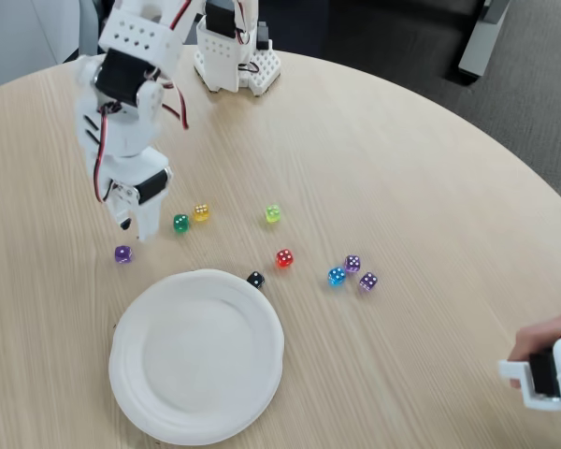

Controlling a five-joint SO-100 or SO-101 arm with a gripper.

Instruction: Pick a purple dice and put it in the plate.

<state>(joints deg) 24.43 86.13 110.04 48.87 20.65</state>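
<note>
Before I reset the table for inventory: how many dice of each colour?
Purple dice: 3, with two more
Green die: 1
Orange-yellow die: 1
Lime die: 1
Red die: 1
Black die: 1
Blue die: 1
Total: 9

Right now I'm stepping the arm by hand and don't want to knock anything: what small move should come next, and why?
Probably ease the end effector slightly down and left in the fixed view, over the tiny translucent violet cube die. That die lies just beyond the tips, on bare wood, above the round white paper plate.
</note>
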